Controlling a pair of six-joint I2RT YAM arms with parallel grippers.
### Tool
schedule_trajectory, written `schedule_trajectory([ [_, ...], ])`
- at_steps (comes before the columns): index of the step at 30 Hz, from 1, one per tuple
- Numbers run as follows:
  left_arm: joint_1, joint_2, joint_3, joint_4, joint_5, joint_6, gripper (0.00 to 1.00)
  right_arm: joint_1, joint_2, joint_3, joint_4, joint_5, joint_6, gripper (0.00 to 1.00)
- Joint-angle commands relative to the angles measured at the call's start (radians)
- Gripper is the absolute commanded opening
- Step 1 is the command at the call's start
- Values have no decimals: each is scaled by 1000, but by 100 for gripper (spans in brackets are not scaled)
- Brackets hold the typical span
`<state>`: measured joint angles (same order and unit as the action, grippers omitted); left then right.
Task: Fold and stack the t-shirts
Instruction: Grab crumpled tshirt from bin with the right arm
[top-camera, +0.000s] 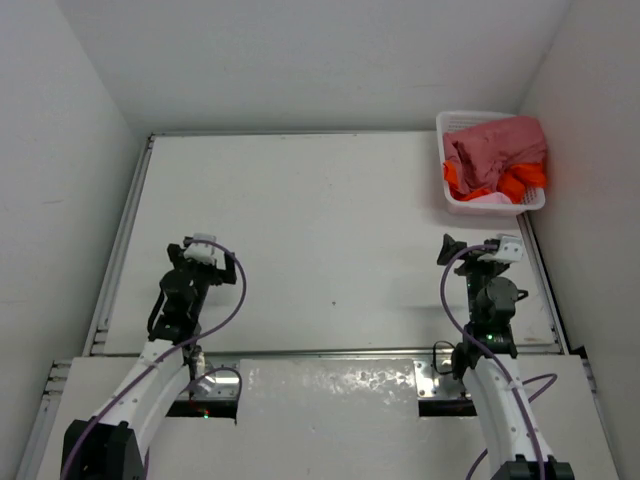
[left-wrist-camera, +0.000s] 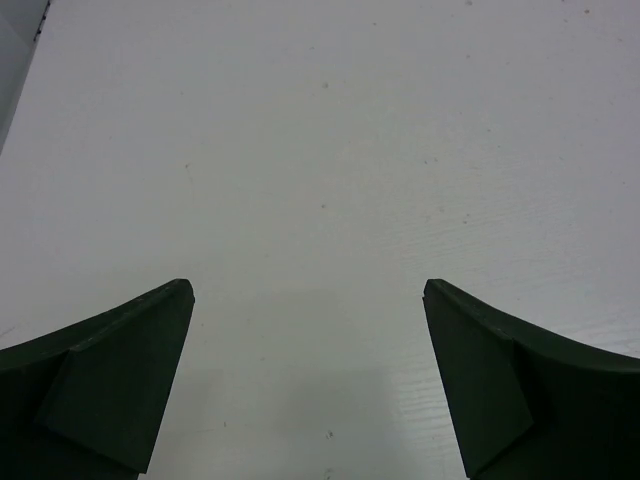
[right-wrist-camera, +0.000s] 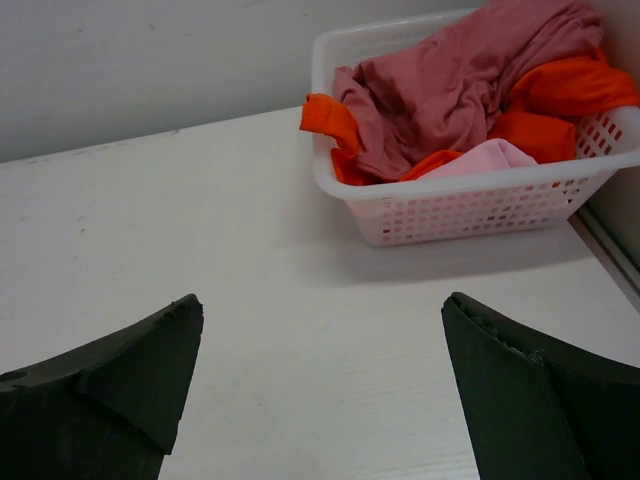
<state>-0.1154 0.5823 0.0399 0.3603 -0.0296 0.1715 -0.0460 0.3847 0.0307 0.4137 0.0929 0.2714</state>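
Three crumpled t-shirts lie heaped in a white basket (top-camera: 492, 209) at the table's far right corner. The dusty rose-red shirt (top-camera: 497, 143) is on top, the bright orange one (top-camera: 522, 181) under it, and a bit of the light pink one (top-camera: 486, 199) shows at the near rim. The right wrist view shows the rose-red (right-wrist-camera: 450, 85), orange (right-wrist-camera: 575, 85) and light pink (right-wrist-camera: 482, 158) shirts in the basket (right-wrist-camera: 480, 208). My right gripper (top-camera: 448, 249) (right-wrist-camera: 322, 300) is open and empty, short of the basket. My left gripper (top-camera: 184, 253) (left-wrist-camera: 308, 290) is open and empty over bare table.
The white table (top-camera: 320, 200) is enclosed by white walls at the left, back and right. A raised rail runs along its left edge (top-camera: 125, 230) and its near edge (top-camera: 330, 352). The basket sits against the right wall.
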Motion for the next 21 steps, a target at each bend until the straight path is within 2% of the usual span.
schedule_trajectory([
  [1, 16, -7, -26, 32, -7, -32, 100, -3, -9, -151, 24, -18, 38, 99],
  [3, 16, -9, -28, 42, 51, 26, 100, -3, 12, -91, -12, -51, 87, 99],
  [4, 16, -10, -18, 11, 191, 175, 100, -3, 46, 37, -36, -85, 83, 99],
  [5, 16, -18, 33, -12, 227, 195, 100, -3, 175, 128, -76, -173, 69, 99],
  [6, 16, -10, 61, -67, 291, 297, 100, -3, 268, 247, -210, -208, 21, 99],
  [7, 14, 2, 89, -90, 433, 354, 100, -3, 370, 517, -298, -231, -13, 99],
  [8, 13, 40, 145, -115, 479, 408, 100, -3, 595, 661, -400, -246, -52, 99],
  [9, 11, 65, 169, -124, 505, 449, 100, -6, 711, 827, -629, -220, -99, 98],
  [10, 10, 94, 185, -106, 475, 451, 100, -9, 823, 1140, -717, -200, -109, 91],
  [11, 10, 155, 204, -92, 444, 456, 100, -15, 1040, 1281, -792, -194, -119, 69],
  [12, 7, 189, 242, -66, 400, 460, 100, -25, 1141, 1422, -894, -176, -106, 50],
  [13, 5, 224, 265, -52, 296, 454, 100, -31, 1231, 1645, -915, -153, -91, 33],
  [14, 5, 293, 291, -50, 239, 445, 100, -34, 1314, 1728, -923, -121, -57, 21],
  [15, 6, 322, 348, -78, 199, 444, 100, -38, 1449, 1802, -918, -14, -40, 18],
  [16, 8, 347, 376, -116, 176, 457, 100, -41, 1506, 1907, -908, 51, -28, 26],
  [17, 6, 381, 400, -159, 186, 479, 100, -45, 1558, 1948, -892, 114, -11, 46],
  [18, 6, 393, 420, -249, 200, 520, 100, -55, 1648, 1986, -856, 170, -3, 60],
  [19, 3, 421, 445, -286, 223, 528, 100, -63, 1687, 2043, -834, 250, 2, 63],
  [21, 0, 456, 463, -340, 232, 510, 100, -101, 1758, 2109, -781, 301, 64, 70],
])
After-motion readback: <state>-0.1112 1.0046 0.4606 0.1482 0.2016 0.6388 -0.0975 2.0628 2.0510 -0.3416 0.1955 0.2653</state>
